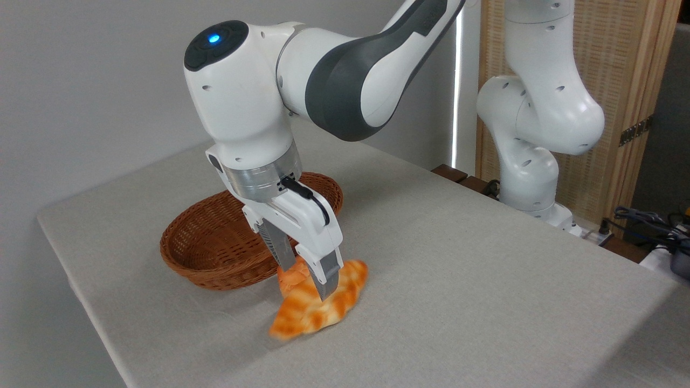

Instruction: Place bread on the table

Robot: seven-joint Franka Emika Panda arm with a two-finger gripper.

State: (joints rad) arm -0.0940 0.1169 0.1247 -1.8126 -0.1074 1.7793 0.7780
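White arm (242,108), dark grey joint panels, blue light, black cable

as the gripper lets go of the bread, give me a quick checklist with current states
1. Bread out of the basket: ok, it sits in front of the basket, over the table.
2. Bread resting on the table: cannot tell, its lower end looks at cloth level but is blurred.
3. Gripper shut on the bread: no, the fingers are open.
4. Drop spot free: not fully, a smaller bread lies right against the loaf.
5. Loaf clear of the basket wall: cannot tell, its far end is close to the wall and partly hidden by the fingers.
6. Loaf away from the table edge: ok, cloth shows between it and the edge.
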